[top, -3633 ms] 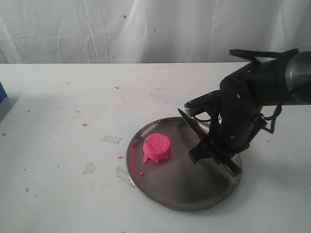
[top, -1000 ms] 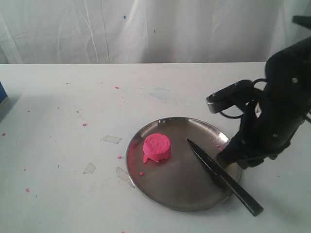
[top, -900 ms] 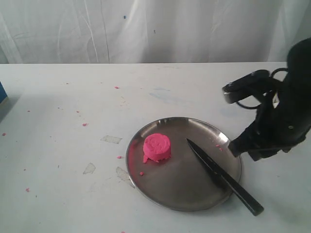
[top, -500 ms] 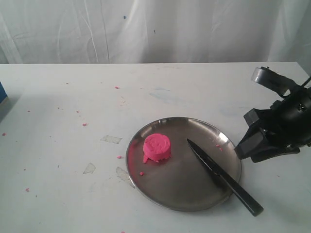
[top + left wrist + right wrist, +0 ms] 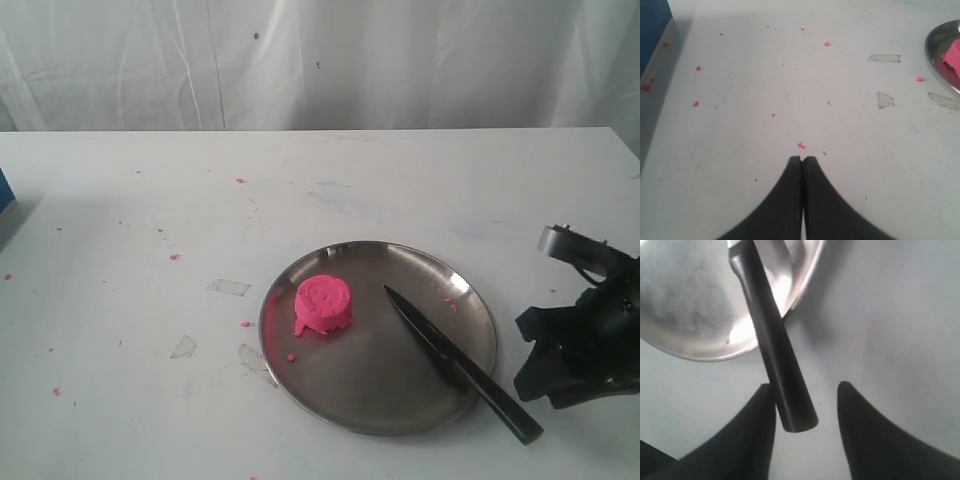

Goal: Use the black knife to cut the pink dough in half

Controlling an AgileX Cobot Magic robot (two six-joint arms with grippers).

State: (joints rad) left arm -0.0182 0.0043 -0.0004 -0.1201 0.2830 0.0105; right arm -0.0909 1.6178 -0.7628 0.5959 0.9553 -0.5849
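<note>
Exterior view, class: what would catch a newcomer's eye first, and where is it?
The pink dough, an uncut puck, sits on the left part of the steel plate. The black knife lies across the plate's right side, handle overhanging the rim. The right gripper is open beside the handle's end.

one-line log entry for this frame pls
right gripper: open, approaching black knife handle | left gripper: shut, idle | pink dough: uncut on steel plate
</note>
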